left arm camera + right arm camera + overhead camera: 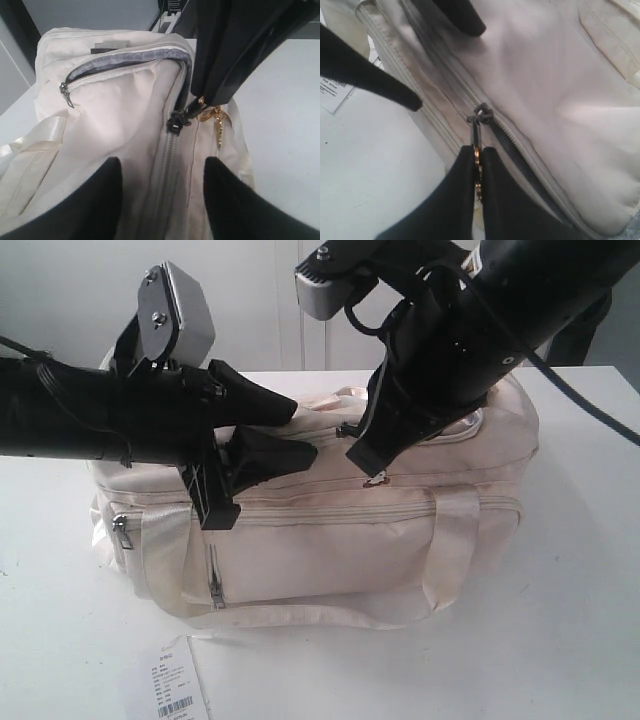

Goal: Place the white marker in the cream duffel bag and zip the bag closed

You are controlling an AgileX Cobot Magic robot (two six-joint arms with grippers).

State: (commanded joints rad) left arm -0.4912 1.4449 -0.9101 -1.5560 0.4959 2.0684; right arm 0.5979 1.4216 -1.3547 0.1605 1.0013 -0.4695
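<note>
One duffel bag (330,550) beneath right gripper (477,152)

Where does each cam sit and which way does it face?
Exterior: off the arms, slightly above the cream duffel bag, facing its pocketed long side; both arms show, and a paper tag lies on the table nearer the camera.
Left wrist: above the bag, looking along its top; the open left gripper frames the view.
Right wrist: close over the bag's top, looking down; the right gripper is shut on the zip pull.
Shared: both wrist views show that zip pull and the other arm's gripper.
</note>
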